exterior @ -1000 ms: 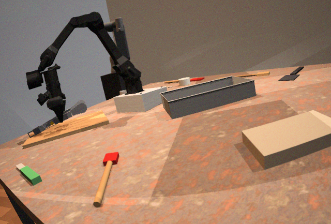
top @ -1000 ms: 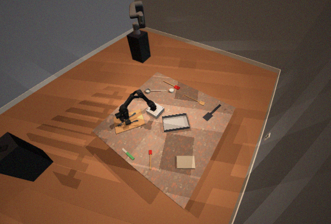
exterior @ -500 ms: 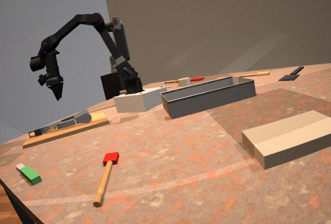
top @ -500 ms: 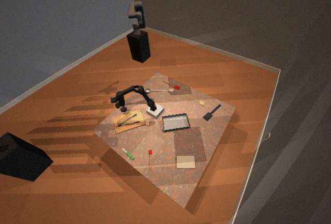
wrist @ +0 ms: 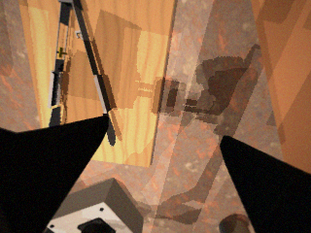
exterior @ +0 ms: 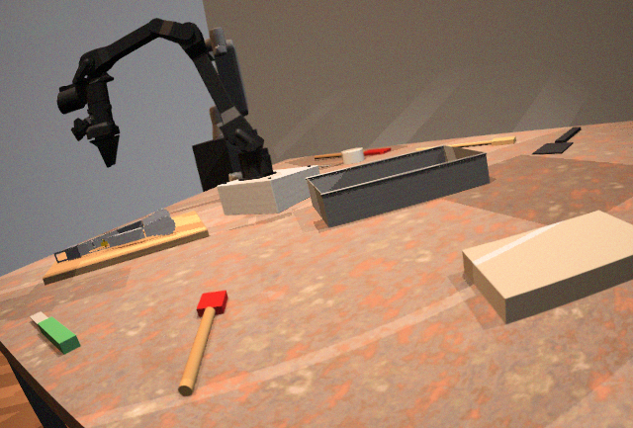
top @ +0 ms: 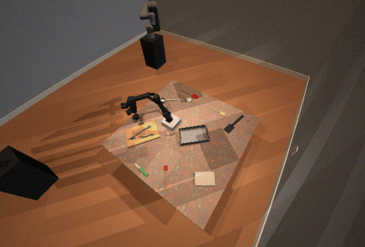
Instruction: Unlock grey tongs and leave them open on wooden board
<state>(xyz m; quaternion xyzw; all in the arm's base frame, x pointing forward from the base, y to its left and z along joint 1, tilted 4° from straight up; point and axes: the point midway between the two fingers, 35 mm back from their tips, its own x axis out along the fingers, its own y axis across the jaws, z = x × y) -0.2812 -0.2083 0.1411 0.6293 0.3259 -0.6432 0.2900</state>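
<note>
Hovering above the wooden board [exterior: 125,252], my gripper [exterior: 108,149] hangs with its fingers spread wide and nothing between them. The grey tongs [top: 141,132] lie splayed open on the board, clear of the roasting tin [top: 194,134]. I judge a straight upward retreat safest, so nothing nudges them.
</note>
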